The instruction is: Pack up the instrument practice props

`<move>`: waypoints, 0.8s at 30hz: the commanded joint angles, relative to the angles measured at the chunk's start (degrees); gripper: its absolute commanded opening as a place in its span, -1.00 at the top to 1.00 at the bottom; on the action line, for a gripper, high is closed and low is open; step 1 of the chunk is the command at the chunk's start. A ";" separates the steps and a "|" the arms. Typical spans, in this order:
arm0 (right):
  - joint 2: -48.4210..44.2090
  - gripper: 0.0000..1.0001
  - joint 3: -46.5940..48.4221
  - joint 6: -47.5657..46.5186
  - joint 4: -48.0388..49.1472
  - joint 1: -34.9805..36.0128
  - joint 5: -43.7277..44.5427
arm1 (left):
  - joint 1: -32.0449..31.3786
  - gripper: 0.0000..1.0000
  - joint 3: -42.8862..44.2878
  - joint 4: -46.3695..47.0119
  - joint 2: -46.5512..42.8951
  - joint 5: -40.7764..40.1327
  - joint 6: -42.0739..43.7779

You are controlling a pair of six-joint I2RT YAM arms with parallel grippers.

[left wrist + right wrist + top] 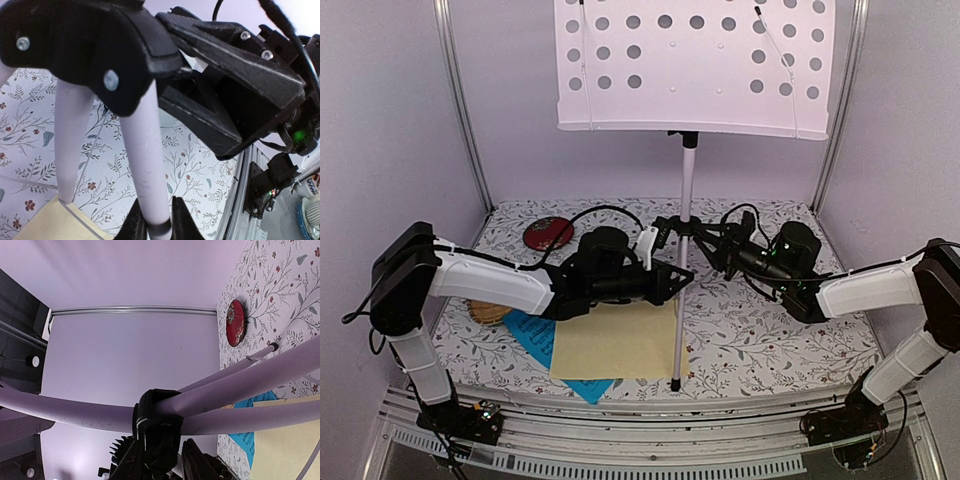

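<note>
In L gripper, stand tripod (leg clamped)

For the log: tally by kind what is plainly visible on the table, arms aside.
Music stand: 1
Music sheets, blue and pale-yellow: 2
Red dish: 1
Woven tray, partly hidden: 1
Total: 5

I have both arms reaching inward from their bases, elbows bent outward and forearms low, almost level. My left gripper points right, and its fingers pinch a tripod leg. My right gripper points left, with its jaws part open at the black tripod hub.
</note>
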 commanded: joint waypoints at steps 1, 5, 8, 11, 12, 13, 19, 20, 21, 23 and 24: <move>0.68 0.57 0.61 -0.70 2.84 0.48 -0.82 | -0.24 0.89 -0.85 -1.45 0.23 -1.37 5.71; 0.25 0.83 0.46 -2.77 2.67 0.62 -0.92 | -0.21 0.96 -0.77 -1.45 0.19 -1.52 5.73; -0.33 0.92 0.71 -5.84 0.96 0.59 -0.98 | -0.19 1.00 -0.77 -1.45 -0.03 -1.69 5.75; -1.30 0.94 1.62 -14.05 -3.20 0.59 -0.53 | -0.17 1.00 -0.84 -1.58 -0.24 -1.99 5.66; -1.83 0.94 1.78 -18.41 -4.53 0.59 -0.47 | -0.21 1.00 -0.85 -1.62 -0.30 -2.09 5.62; -2.34 0.94 1.62 -21.25 -5.17 0.61 -0.41 | -0.17 1.00 -0.82 -1.67 -0.38 -2.13 5.63; -6.77 0.95 1.10 -43.31 -11.54 1.20 0.88 | -0.19 1.00 -1.14 -2.41 -0.74 -2.41 5.66; -7.35 0.95 1.43 -46.59 -13.29 1.23 1.27 | -0.19 1.00 -1.06 -2.66 -0.78 -2.49 5.73; -7.85 0.95 1.81 -51.00 -14.88 1.25 1.63 | -0.21 1.00 -0.96 -2.93 -0.86 -2.50 5.71; -8.56 0.95 2.45 -60.72 -17.90 1.27 3.01 | -0.20 1.00 -1.01 -3.11 -1.00 -2.60 5.74; -8.88 0.95 2.64 -65.64 -19.05 1.34 3.69 | -0.23 1.00 -1.11 -3.03 -1.04 -2.63 5.64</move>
